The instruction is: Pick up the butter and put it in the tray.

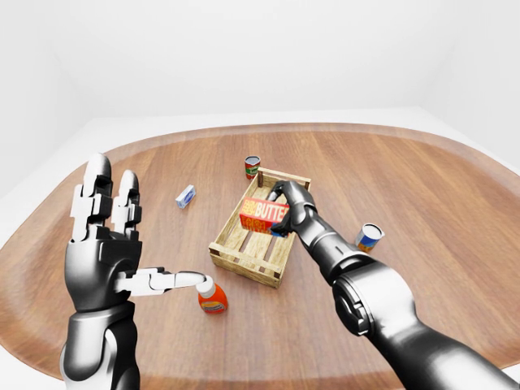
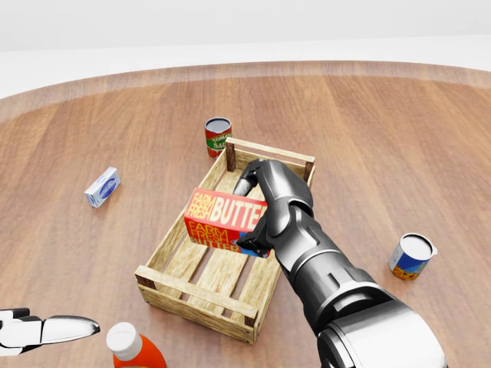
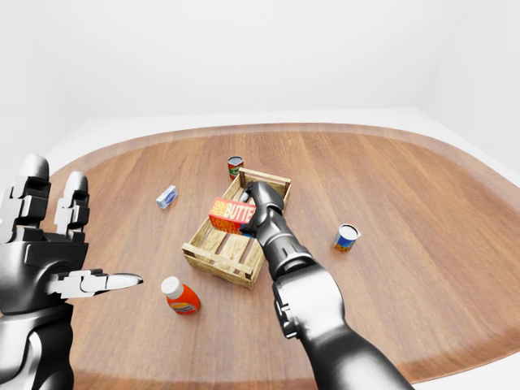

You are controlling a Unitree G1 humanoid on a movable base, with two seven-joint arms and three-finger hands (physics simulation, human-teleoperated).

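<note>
Over the wooden tray (image 2: 178, 287), my right hand (image 2: 278, 201) grips the butter box (image 2: 224, 221); my left hand (image 1: 104, 244) hangs spread wide.

The head view looks steeply down, close on the tray (image 2: 201, 287). Both eye views sit farther back, sharing that tray and the whole round tabletop (image 1: 455, 211).

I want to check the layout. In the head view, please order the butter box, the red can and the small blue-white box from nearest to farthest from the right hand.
1. Butter box: held in the right hand, over the crate.
2. Red can: above the crate's top end.
3. Small blue-white box: far left on the table.
</note>
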